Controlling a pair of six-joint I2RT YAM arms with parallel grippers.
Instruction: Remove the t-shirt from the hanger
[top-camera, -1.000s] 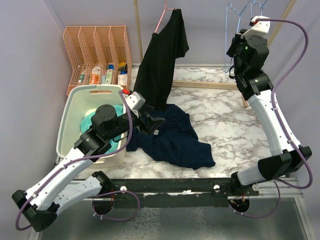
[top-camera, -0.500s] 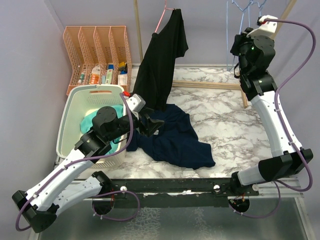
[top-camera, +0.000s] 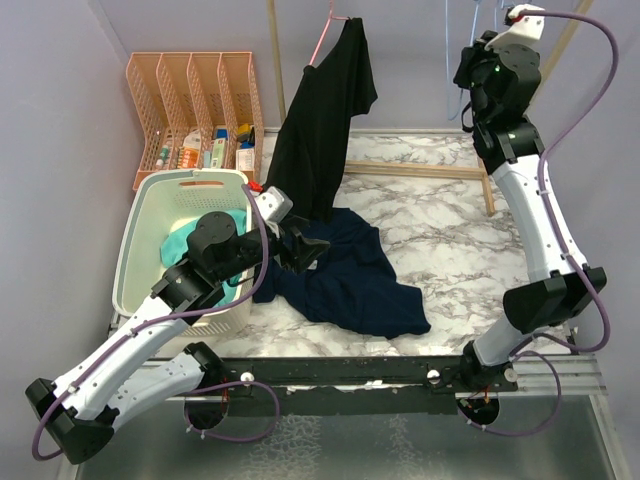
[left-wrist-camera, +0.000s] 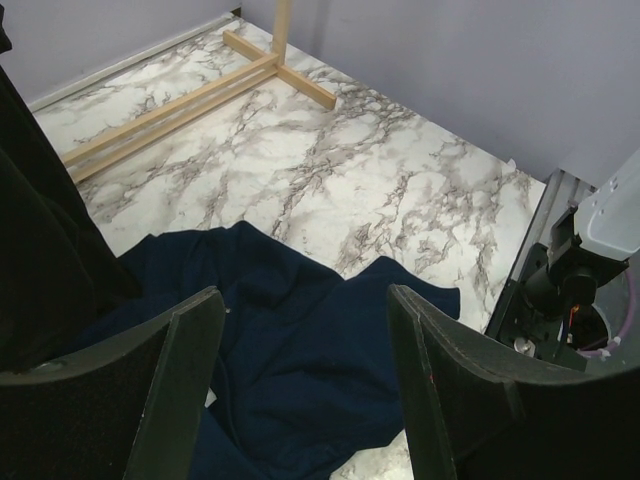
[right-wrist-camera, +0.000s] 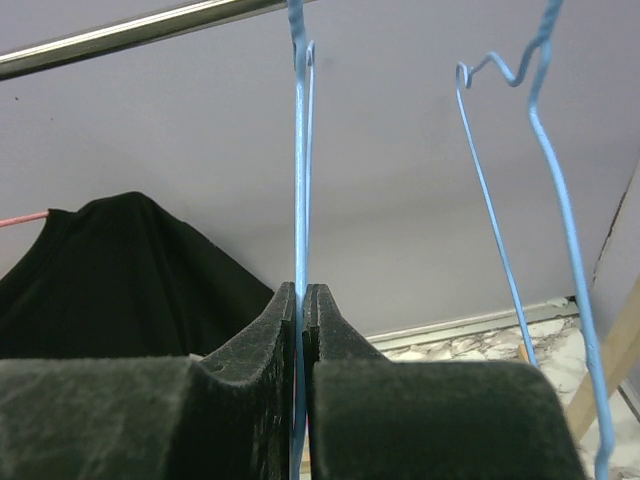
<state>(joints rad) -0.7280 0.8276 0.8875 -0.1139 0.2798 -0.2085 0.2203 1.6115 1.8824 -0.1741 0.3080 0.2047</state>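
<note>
Black t-shirt (top-camera: 322, 130) hangs on pink hanger (top-camera: 325, 35) over far edge, not off yet. Navy t-shirt (top-camera: 350, 275) lies off, heaped by near edge. Right gripper (right-wrist-camera: 302, 290) pinches bare blue hanger (right-wrist-camera: 298, 150), far right corner. Left gripper (left-wrist-camera: 303, 300) spread wide, empty, above navy t-shirt.
</note>
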